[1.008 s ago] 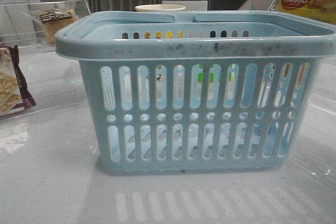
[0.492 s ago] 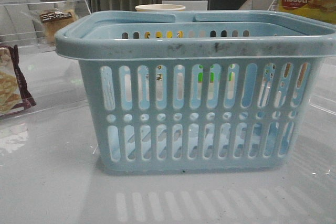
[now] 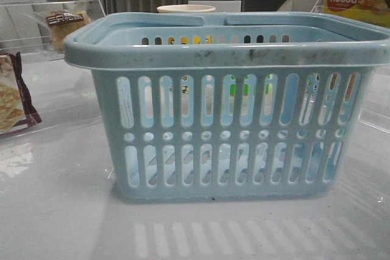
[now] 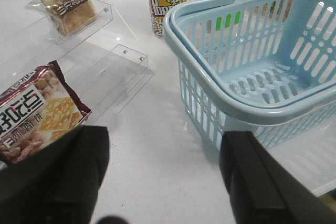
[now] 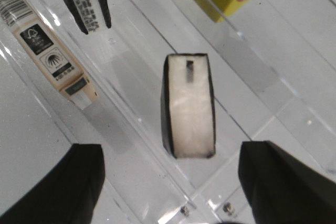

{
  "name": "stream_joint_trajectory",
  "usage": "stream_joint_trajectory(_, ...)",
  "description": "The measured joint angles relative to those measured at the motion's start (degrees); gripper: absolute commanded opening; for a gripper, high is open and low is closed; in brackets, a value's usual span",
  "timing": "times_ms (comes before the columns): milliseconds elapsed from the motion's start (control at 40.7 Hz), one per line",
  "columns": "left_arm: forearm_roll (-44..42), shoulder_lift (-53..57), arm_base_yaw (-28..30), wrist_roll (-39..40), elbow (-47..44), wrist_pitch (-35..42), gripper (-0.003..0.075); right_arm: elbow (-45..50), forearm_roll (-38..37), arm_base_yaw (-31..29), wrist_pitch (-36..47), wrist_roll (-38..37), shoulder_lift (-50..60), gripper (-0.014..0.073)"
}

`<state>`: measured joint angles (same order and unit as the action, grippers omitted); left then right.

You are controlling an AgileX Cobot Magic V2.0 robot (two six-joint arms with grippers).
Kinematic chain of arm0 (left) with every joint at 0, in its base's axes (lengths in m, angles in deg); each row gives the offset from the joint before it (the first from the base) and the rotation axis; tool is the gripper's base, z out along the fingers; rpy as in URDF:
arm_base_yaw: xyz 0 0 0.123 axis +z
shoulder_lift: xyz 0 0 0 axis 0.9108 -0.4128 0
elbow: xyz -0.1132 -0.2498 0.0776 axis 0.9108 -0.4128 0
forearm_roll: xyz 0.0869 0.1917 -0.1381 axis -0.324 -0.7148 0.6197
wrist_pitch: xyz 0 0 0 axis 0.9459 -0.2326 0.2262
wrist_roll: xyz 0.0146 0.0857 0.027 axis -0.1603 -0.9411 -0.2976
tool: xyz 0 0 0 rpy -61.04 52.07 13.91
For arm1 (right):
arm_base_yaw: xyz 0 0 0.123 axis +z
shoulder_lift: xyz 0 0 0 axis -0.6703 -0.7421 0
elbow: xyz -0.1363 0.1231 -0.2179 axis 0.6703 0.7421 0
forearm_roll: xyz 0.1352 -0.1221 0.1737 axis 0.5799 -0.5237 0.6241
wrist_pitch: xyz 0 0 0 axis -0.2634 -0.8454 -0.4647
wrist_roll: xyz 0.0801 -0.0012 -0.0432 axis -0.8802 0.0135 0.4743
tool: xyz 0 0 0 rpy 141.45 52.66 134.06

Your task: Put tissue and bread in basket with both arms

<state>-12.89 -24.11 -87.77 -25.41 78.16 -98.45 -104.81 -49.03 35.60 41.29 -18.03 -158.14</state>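
Standing on glossy white table [image 3: 61, 211], basket [image 3: 225, 56]; both arms' jaws spread wide, holding nothing.

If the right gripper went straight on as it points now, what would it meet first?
Most likely the tissue on the clear acrylic shelf, lying centred between the open right gripper's fingers; depth is unclear.

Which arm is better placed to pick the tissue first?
Right. Its open end effector is lined up over the tissue on the clear shelf. The left end effector sees the bread, cracker packet and basket.
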Motion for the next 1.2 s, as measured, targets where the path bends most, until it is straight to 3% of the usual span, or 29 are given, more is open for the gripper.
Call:
stream_joint_trajectory(270, 0.0, 0.0, 0.0, 0.0, 0.0, 0.0, 0.0507, -1.6, -0.99, 0.0, 2.17, 0.0, -4.33, 0.0615)
stream_joint_trajectory(369, 0.0, 0.0, 0.0, 0.0, 0.0, 0.0, 0.0507, -1.6, -2.29, 0.0, 2.39, 0.0, -4.43, 0.0524)
stream_joint_trajectory(541, 0.0, 0.0, 0.0, 0.0, 0.0, 0.0, 0.0507, -1.69, -3.07, 0.0, 2.39, 0.0, -4.43, 0.0286)
stream_joint_trajectory(639, 0.0, 0.0, 0.0, 0.0, 0.0, 0.0, 0.0507, -1.69, -3.29, 0.0, 2.51, 0.0, -4.43, 0.0213)
stream_joint_trajectory(885, 0.0, 0.0, 0.0, 0.0, 0.0, 0.0, 0.0507, -1.69, -3.33, 0.0, 2.02, 0.0, -2.67, 0.0192)
stream_joint_trajectory(1204, 0.0, 0.0, 0.0, 0.0, 0.0, 0.0, 0.0507, -3.09, -3.33, 4.78, -3.0, 0.0, 14.31, 0.0192)
